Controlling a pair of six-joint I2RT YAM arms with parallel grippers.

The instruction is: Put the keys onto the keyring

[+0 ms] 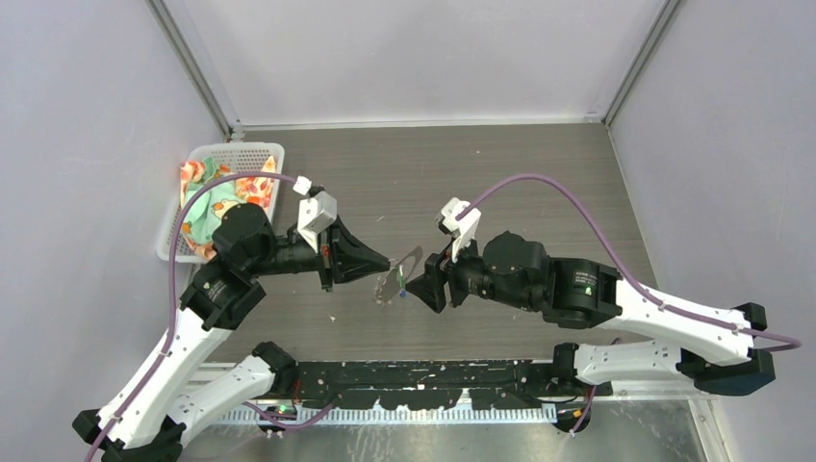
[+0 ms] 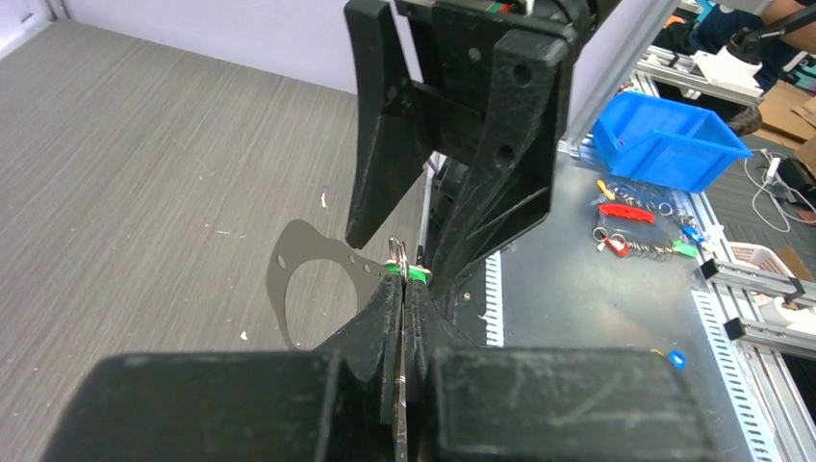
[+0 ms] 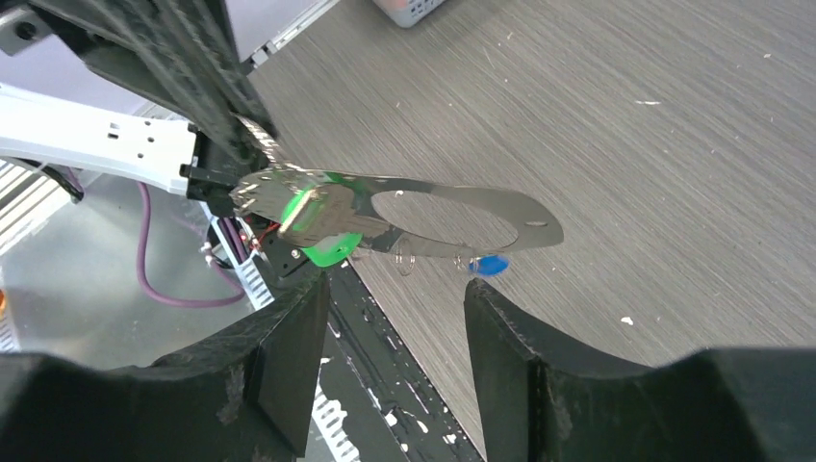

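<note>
Fingers (image 2: 377,322) of the left gripper (image 2: 402,279) pinch the thin, stiff grey metal keyring (image 3: 520,214). The right gripper (image 3: 395,284) gapes empty. The small green-headed key (image 3: 332,245) looks light and slippery, so grasp its plastic head.

Pale lilac walls (image 1: 414,58) enclose a grey wood-grain tabletop (image 1: 539,183) (lightly scuffed).

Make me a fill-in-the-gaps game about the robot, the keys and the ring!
The left gripper is squeezed ___ on the ring.
The right gripper has its jaws ___.
The hanging key below the ring has a ___ head.
The other key, at the left gripper's tips, has a ___ head.
Missing words: shut, open, blue, green.
</note>
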